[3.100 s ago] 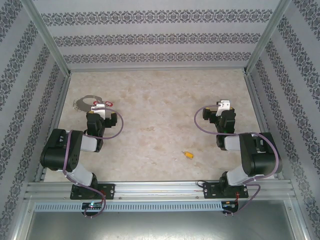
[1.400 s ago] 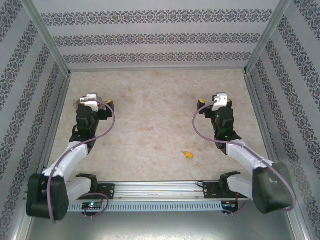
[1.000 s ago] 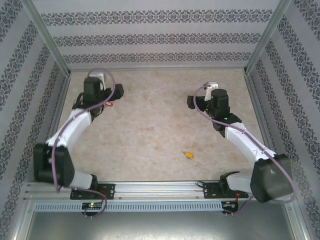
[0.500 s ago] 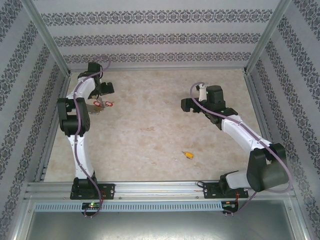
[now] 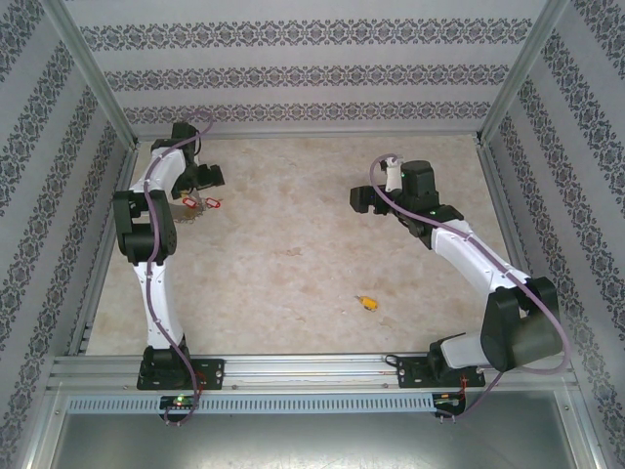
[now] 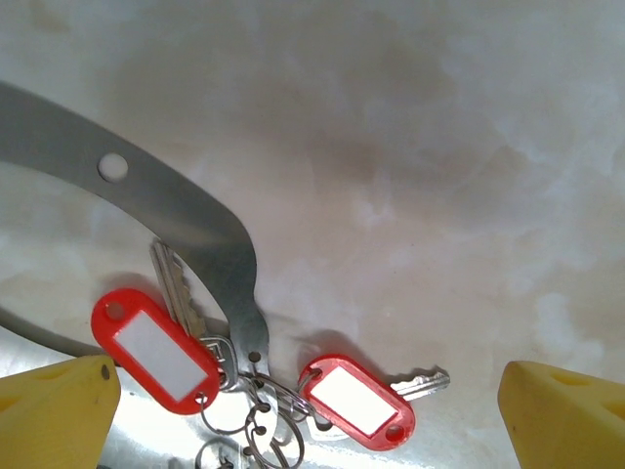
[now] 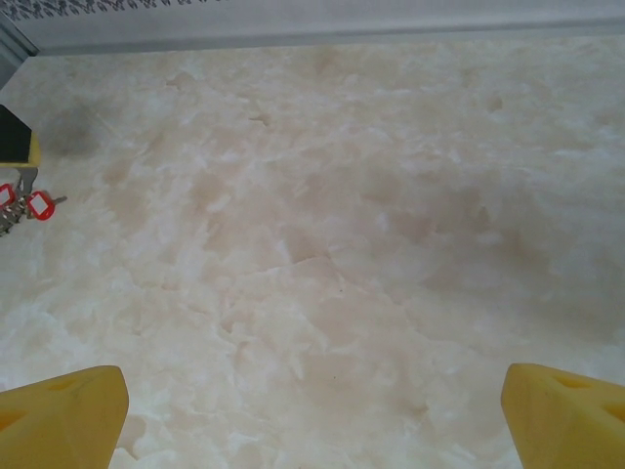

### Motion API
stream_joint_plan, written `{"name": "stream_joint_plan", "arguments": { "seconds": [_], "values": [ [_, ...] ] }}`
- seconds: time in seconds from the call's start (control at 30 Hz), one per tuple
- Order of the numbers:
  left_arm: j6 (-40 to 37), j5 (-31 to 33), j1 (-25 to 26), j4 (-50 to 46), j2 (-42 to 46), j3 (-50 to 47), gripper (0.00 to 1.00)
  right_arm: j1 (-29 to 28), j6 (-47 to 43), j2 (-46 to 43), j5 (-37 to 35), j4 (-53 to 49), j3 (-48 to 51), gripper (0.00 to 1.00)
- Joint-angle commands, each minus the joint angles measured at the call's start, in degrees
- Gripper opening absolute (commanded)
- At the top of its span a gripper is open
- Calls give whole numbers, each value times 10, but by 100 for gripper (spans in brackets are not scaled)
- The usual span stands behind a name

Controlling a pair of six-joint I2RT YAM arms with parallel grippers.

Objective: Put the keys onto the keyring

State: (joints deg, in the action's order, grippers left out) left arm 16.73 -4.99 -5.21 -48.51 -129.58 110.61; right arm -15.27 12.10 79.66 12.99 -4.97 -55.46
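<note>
From above I see the left arm reaching to the far-left corner of the table (image 5: 293,244). Its left hand (image 5: 202,176) hangs just beyond the keyring (image 5: 191,207), which lies flat there with its red tags (image 5: 201,203) showing. A small object (image 5: 367,303), a yellow-orange speck, lies well apart from the keyring, off to its near right. The right hand (image 5: 359,198) sits well to the right of the keyring, about level with it. On the left wrist camera, the left hand's yellow fingertips (image 6: 54,410) stand wide apart and hold nothing. The keyring (image 6: 210,230) lies between and under them: a curved grey band with a hole, small wire rings, two red tags (image 6: 154,347) and two silver keys (image 6: 176,283). On the right wrist camera, the right hand's fingertips (image 7: 59,415) are likewise wide apart over bare table. The keyring's tags (image 7: 27,205) are tiny at the left edge, just under a black-and-yellow finger (image 7: 15,145).
</note>
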Motion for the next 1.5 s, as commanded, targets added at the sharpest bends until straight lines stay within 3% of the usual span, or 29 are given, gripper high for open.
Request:
{"name": "stream_joint_plan", "arguments": {
  "seconds": [0.0, 0.13, 0.3, 0.5, 0.67, 1.0, 1.17, 1.47],
  "values": [
    [13, -12, 4, -27, 28, 0, 100, -6, 4, -16, 13, 1, -11, 98],
    [9, 10, 10, -37, 44, -14, 98, -6, 5, -27, 15, 4, -7, 98],
    [25, 19, 15, -25, 95, -50, 81, -6, 7, -35, 19, 9, -3, 98],
    [147, 24, 21, 123, 196, -245, 80, -5, 13, -43, 29, 12, 2, 98],
    [211, 28, 22, 178, 197, -294, 75, -5, 17, -55, 38, 15, 8, 98],
    [220, 72, 21, 172, 157, -254, 59, -1, 19, -75, 40, 15, 15, 98],
    [185, 103, 16, 140, 138, -214, 61, 6, 19, -82, 41, 12, 18, 98],
    [188, 75, 6, 140, 144, -217, 64, 9, 22, -72, 46, 16, 17, 98]
  ]
}}
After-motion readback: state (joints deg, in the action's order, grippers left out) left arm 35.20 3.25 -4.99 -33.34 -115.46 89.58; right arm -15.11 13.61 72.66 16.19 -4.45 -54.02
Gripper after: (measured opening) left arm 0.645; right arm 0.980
